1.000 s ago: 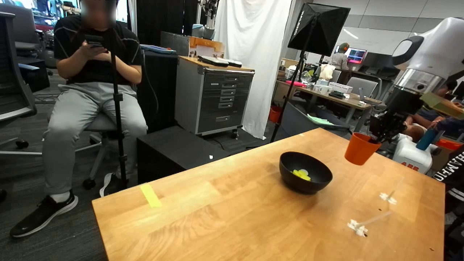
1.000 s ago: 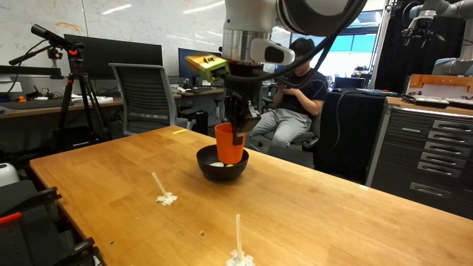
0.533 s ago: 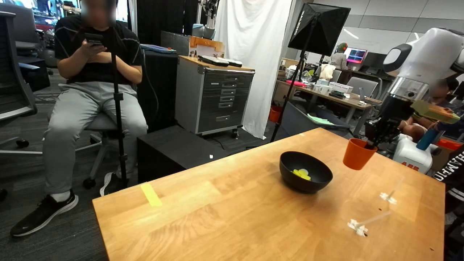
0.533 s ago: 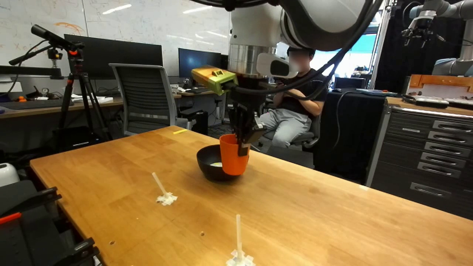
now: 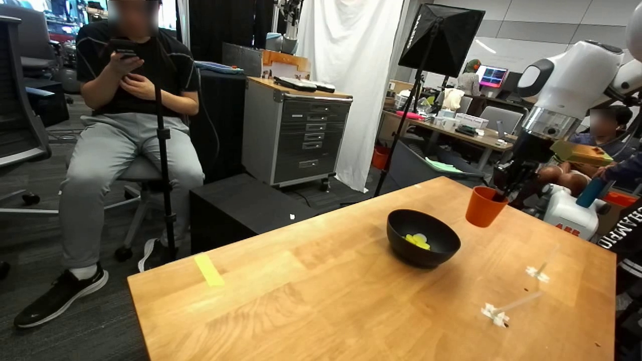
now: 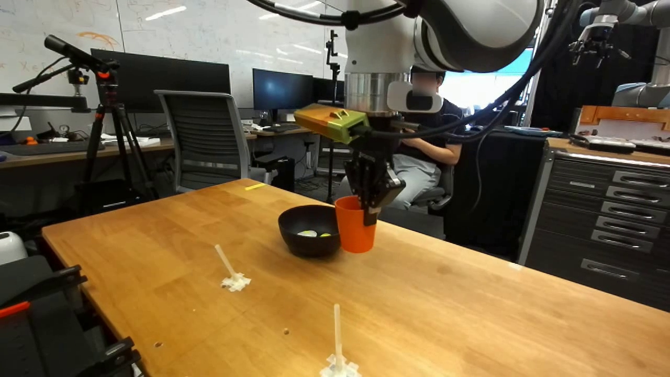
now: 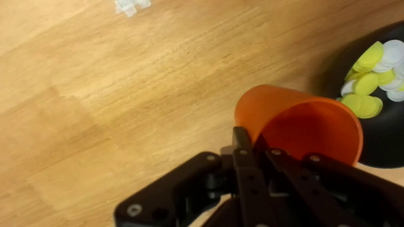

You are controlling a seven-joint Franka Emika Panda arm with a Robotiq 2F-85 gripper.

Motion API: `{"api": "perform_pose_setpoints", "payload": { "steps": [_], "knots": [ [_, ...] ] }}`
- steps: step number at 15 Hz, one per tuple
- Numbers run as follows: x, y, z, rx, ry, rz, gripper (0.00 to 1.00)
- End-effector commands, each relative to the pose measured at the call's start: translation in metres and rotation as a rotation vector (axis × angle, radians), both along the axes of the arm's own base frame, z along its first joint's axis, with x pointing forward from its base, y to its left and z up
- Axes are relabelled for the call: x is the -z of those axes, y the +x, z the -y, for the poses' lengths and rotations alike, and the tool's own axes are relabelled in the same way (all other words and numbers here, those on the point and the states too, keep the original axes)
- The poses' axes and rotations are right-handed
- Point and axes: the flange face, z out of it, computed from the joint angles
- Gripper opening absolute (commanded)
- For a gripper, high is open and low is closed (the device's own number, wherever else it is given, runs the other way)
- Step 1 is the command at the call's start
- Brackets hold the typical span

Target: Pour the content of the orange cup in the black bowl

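Light brown wood makes up the broad rectangular table point(image 5: 301, 306) I work over, and my jointed white robot arm point(image 5: 577, 80) reaches in above it. On the table stands a wide, round, matte black bowl point(image 6: 309, 246), upright. My black mechanical hand point(image 7: 251, 141) is narrow: its two slim dark fingers point(image 7: 240, 137) pinch the wall of a tapered, round orange cup point(image 5: 481, 210). In the wrist view I see one finger against the outside of that wall and the other within the mouth. The cup is close to upright, mouth up, and I have it raised over the table, just beside the bowl and apart from it. Two thin, pale, straight rods point(image 6: 337, 322) stand up from small white tape patches point(image 6: 239, 284) stuck to the table. Inside the bowl lie flat, round yellow discs point(image 7: 366, 84) and flat, round white discs point(image 7: 393, 53), heaped and overlapping.
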Motion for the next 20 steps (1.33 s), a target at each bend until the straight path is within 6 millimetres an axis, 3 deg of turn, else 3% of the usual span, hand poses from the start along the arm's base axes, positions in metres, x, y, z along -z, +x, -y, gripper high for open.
{"api": "perform_pose_setpoints", "payload": {
  "steps": [1, 2, 4, 5, 6, 7, 8, 9, 10, 11, 12, 13, 14, 15, 16, 17, 19, 20],
  "knots": [
    [0.005, 0.018, 0.018, -0.023, -0.003, -0.030, 0.01],
    [0.027, 0.005, 0.015, -0.025, -0.010, -0.023, 0.01],
    [0.017, 0.020, 0.025, -0.031, -0.011, -0.045, 0.01],
    [0.039, 0.005, 0.022, -0.032, -0.013, -0.036, 0.01],
    [0.041, 0.007, 0.024, -0.033, -0.020, -0.032, 0.01],
    [0.026, 0.022, 0.031, -0.040, -0.014, -0.053, 0.01],
    [0.049, 0.005, 0.026, -0.040, -0.014, -0.047, 0.01],
    [0.049, 0.007, 0.027, -0.043, -0.021, -0.042, 0.01],
    [0.034, 0.023, 0.035, -0.047, -0.015, -0.062, 0.01],
    [0.057, 0.005, 0.031, -0.048, -0.012, -0.054, 0.01],
    [0.057, 0.007, 0.033, -0.049, -0.022, -0.049, 0.02],
    [0.044, 0.021, 0.040, -0.049, -0.019, -0.063, 0.02],
    [0.064, 0.005, 0.035, -0.049, -0.019, -0.059, 0.02],
    [0.065, 0.005, 0.037, -0.047, -0.023, -0.058, 0.02],
    [0.050, 0.021, 0.044, -0.048, -0.020, -0.077, 0.02],
    [0.071, 0.002, 0.039, -0.048, -0.016, -0.070, 0.02],
    [0.061, 0.016, 0.047, -0.043, -0.022, -0.079, 0.03],
    [0.077, 0.002, 0.042, -0.045, -0.021, -0.075, 0.04]
  ]
}}
